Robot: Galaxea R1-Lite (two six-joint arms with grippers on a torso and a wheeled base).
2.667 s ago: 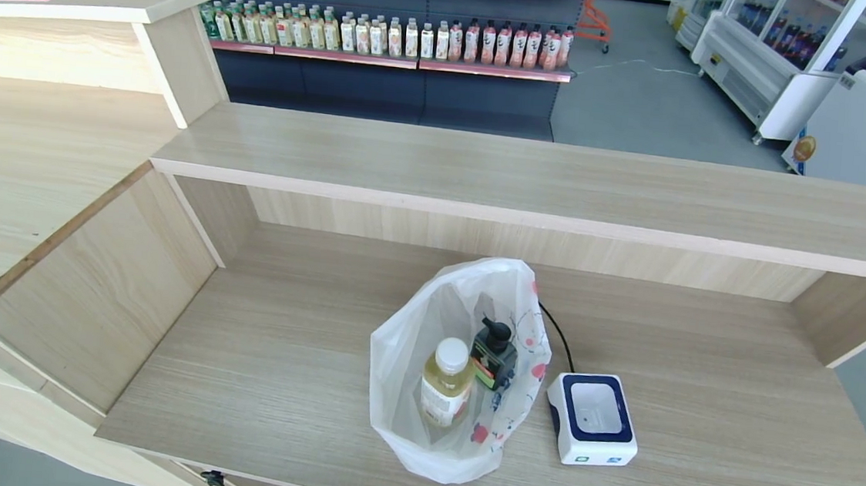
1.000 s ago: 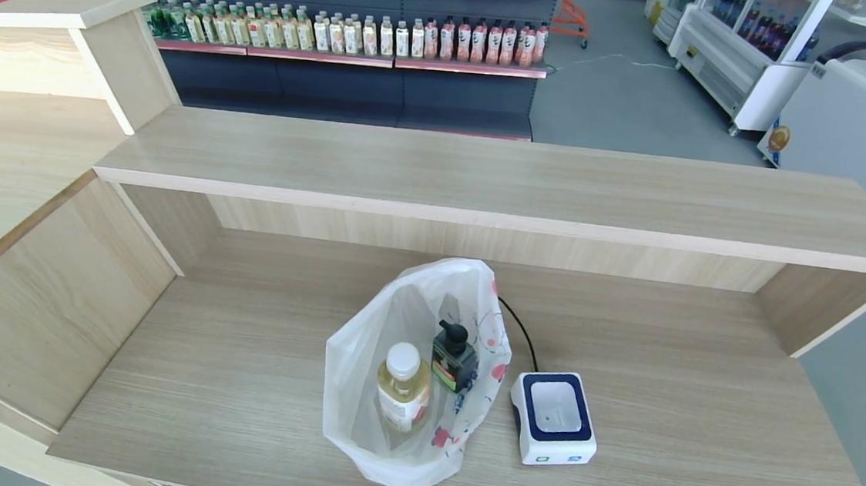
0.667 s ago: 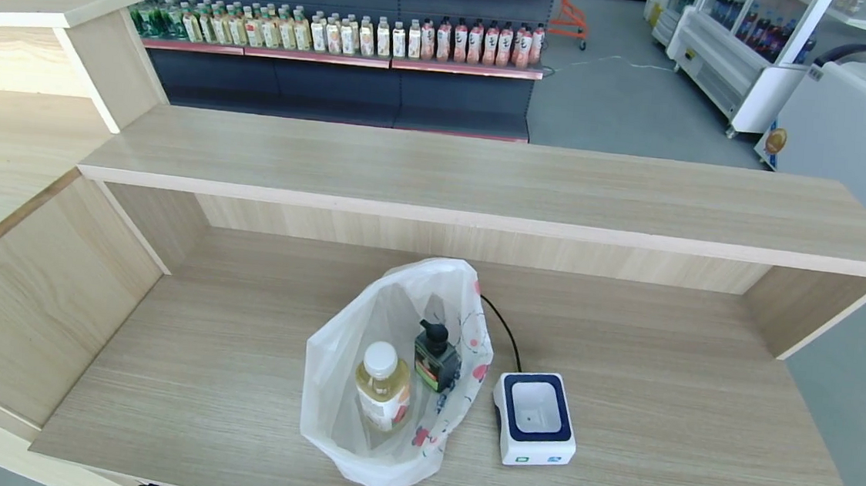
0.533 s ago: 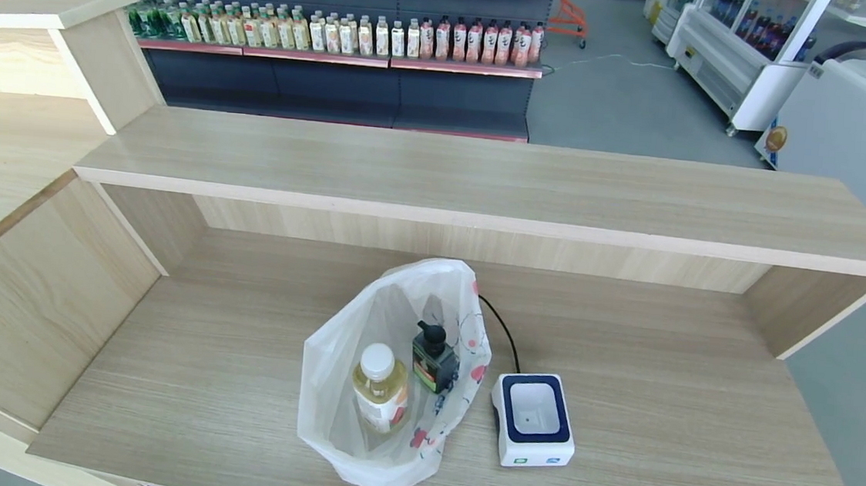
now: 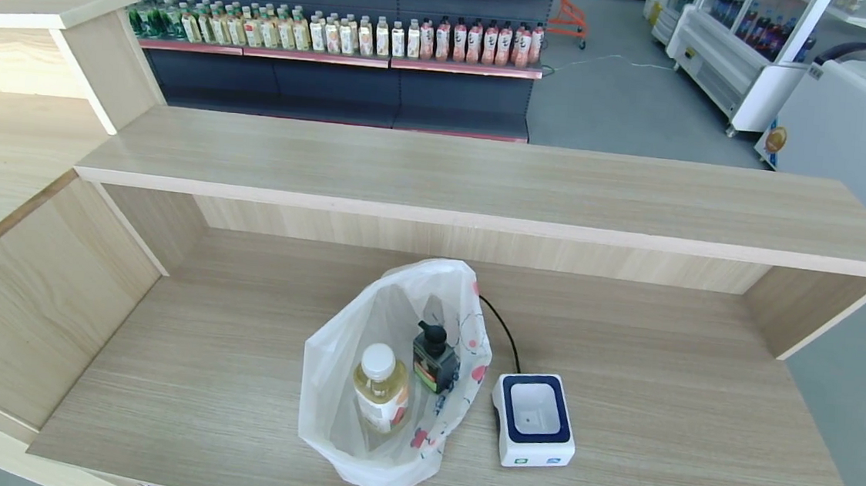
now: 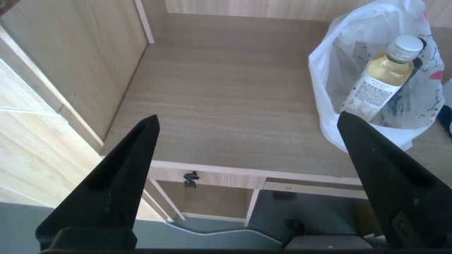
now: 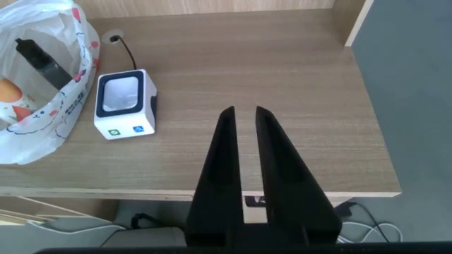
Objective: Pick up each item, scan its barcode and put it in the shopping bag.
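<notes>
A white flowered shopping bag [image 5: 327, 412] stands open on the lower counter. Inside it are a yellow drink bottle with a white cap [image 5: 381, 387] and a dark pump bottle [image 5: 435, 361]. A white and blue barcode scanner [image 5: 533, 418] sits just right of the bag, its black cable running back. My left gripper [image 6: 248, 120] is open and holds nothing; it hangs over the counter's front edge, left of the bag [image 6: 332, 106] and the drink bottle [image 6: 381, 74]. My right gripper [image 7: 244, 111] is partly open and holds nothing, over the counter to the right of the scanner [image 7: 123, 102] and the bag [image 7: 49, 120].
A raised wooden ledge [image 5: 484, 181] runs along the back of the counter, with side walls at both ends. Bare counter top [image 5: 697, 418] lies right of the scanner and left of the bag. Behind stand shelves of bottles [image 5: 341, 35] and freezers [image 5: 837, 112].
The whole head picture slid leftward over the earlier frames, so the camera moved. The bag, its bottles and the scanner kept their places on the counter.
</notes>
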